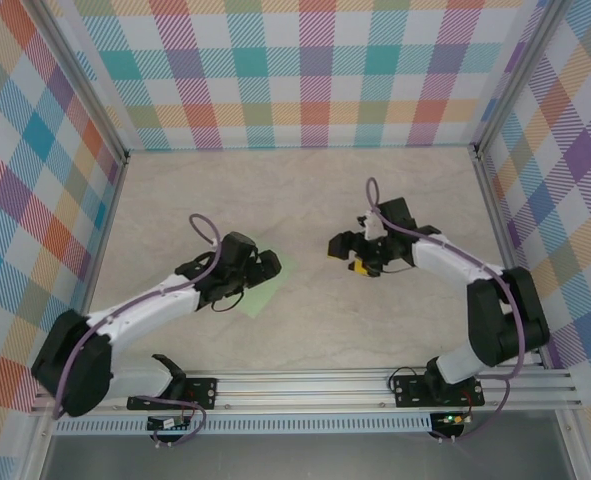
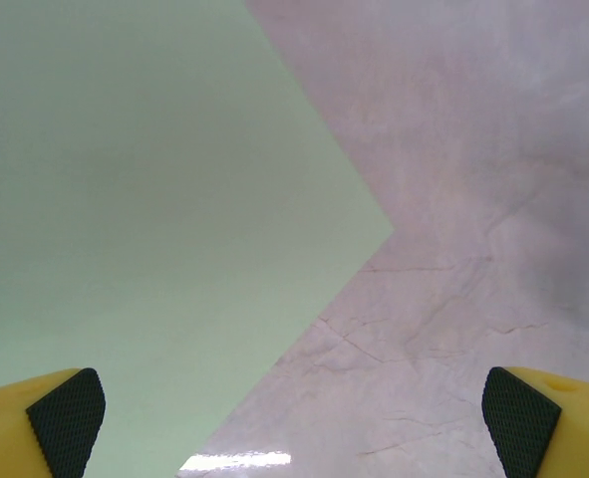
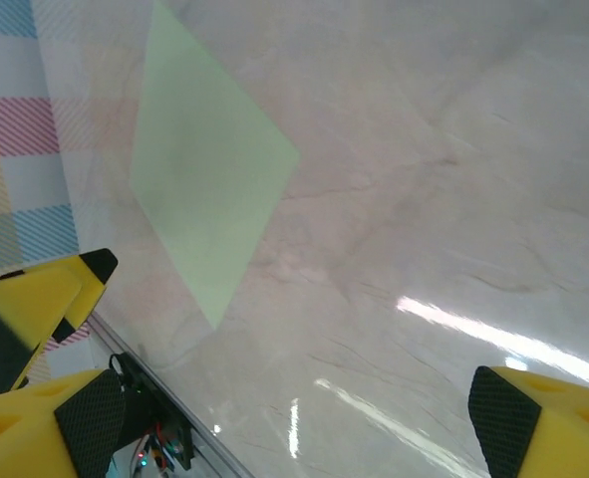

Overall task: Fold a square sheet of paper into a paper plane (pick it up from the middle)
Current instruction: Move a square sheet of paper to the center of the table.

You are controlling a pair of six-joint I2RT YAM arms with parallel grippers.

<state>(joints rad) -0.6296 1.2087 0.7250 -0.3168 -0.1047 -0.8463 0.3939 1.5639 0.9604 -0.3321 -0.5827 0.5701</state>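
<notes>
While the square sheet of paper (image 1: 268, 290) lies flat on the table (image 1: 305, 200), left of centre and turned cornerwise to the table's edges, we see no crease in it, so we judge the folding not yet begun. Over its left part hangs the left gripper (image 1: 263, 268), jaws spread wide and holding nothing. In its wrist view 1 of its 2 pads (image 2: 67, 423) sits over the green paper and the other over bare table, with 1 corner of the sheet ahead of the gap. The pads do not touch the surface. Well apart to the right, the right gripper (image 1: 348, 253) hovers over bare table, its jaws also wide and empty. Plaid walls (image 1: 305, 70) close the table on the left, far and right sides. What worries us is the grasp. The paper is thin and lies flush on a smooth top, so pads closing on it may skid, push the sheet away or crumple it instead of lifting it. The left gripper also seems to straddle an edge rather than the middle, and closing there could drag a corner, wrinkle it and spoil a clean centre fold. With the right gripper so far off, nothing pins the sheet against sliding.
</notes>
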